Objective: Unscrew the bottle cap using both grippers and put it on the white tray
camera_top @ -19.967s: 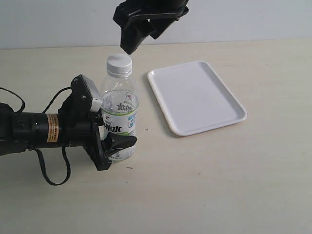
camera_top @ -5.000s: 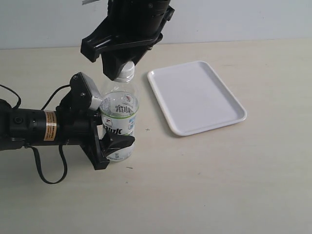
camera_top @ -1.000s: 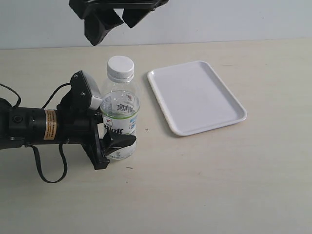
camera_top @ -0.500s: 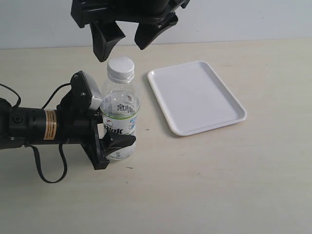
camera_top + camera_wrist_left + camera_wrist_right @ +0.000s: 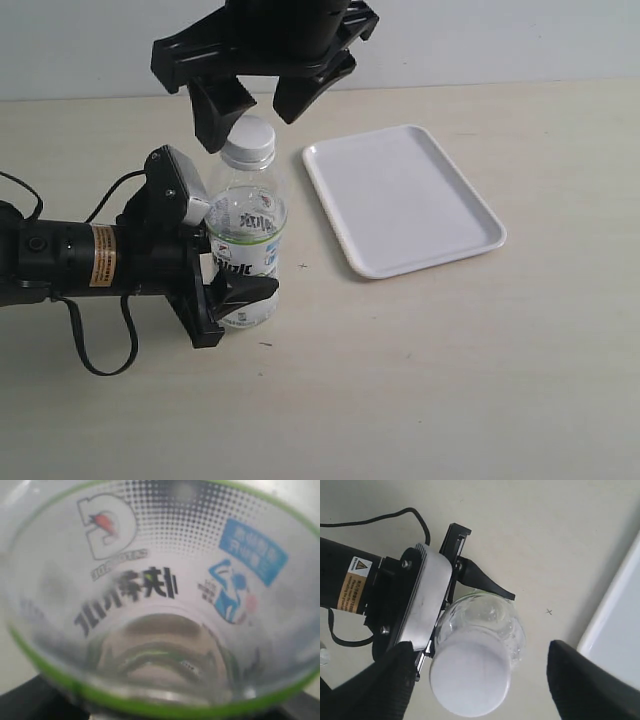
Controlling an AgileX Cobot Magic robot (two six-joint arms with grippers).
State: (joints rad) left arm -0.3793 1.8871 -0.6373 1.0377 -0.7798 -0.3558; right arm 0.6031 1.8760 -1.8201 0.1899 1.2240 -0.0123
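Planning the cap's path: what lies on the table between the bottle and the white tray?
Only bare table with a tiny dark mark, between bottle and white tray, in the exterior view.

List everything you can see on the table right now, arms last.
bottle: one, clear with a white-and-green label, upright on the table, left of the tray
cap: one, white, on the bottle's neck
tray: one, white, flat on the table, right of the bottle
table: one, pale beige, under everything
cable: one, black, looping below the left arm
left gripper: one, black, shut on the bottle's body from the side
right gripper: one, black, open, above the cap with a finger on either side
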